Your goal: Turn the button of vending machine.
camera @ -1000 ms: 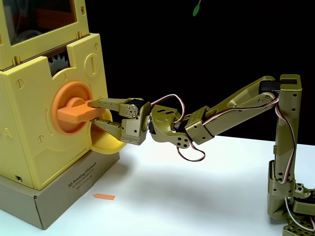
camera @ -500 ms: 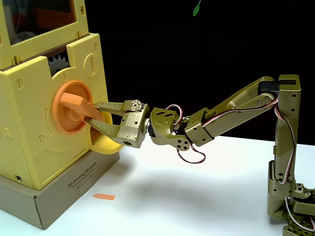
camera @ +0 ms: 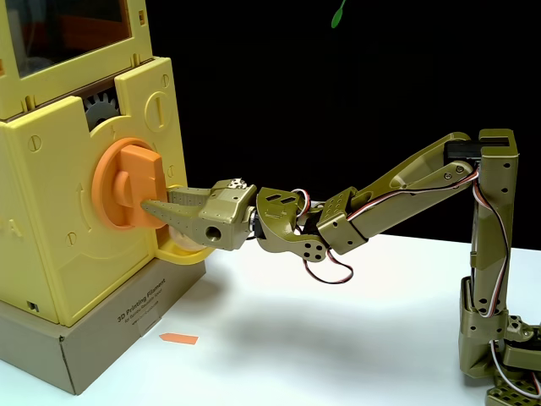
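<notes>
Mid-turn: the hand (camera: 150, 205) looks clamped on the button (camera: 127, 183), bar near upright. Next, probably let go and re-grip.

On the cardboard base (camera: 127, 326) under the vending machine (camera: 59, 245), black print is seen on the side facing the white tabletop (camera: 338, 338), running along that side toward the base's right corner. Its first line is read as "3D Printing Filament"; the smaller line beneath it is too fine to be made out. A raised letter "A" (camera: 14, 227) is moulded into the yellow left side of the vending machine, near the picture's left edge. No other text, number or brand can be read.
</notes>
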`<action>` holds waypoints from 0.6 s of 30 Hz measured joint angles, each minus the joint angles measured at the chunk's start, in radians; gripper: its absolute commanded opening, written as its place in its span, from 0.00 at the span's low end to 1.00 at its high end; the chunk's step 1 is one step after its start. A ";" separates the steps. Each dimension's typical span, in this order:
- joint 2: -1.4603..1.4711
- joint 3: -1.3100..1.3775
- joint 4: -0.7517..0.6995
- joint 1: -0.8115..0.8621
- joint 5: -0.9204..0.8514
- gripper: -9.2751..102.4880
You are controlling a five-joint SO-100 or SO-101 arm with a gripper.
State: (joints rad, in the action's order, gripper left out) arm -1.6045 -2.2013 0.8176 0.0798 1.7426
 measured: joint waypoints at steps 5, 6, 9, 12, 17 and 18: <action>0.000 0.000 -0.006 0.000 0.015 0.09; 0.000 0.002 -0.011 0.000 0.015 0.09; 0.000 0.002 -0.012 0.000 0.015 0.09; 0.000 0.002 -0.012 0.000 0.015 0.09; 0.000 0.002 -0.012 -0.002 0.048 0.09; 0.000 0.002 -0.012 -0.002 0.052 0.09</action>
State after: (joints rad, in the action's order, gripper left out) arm -1.6045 -2.1997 0.8053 0.0782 1.7948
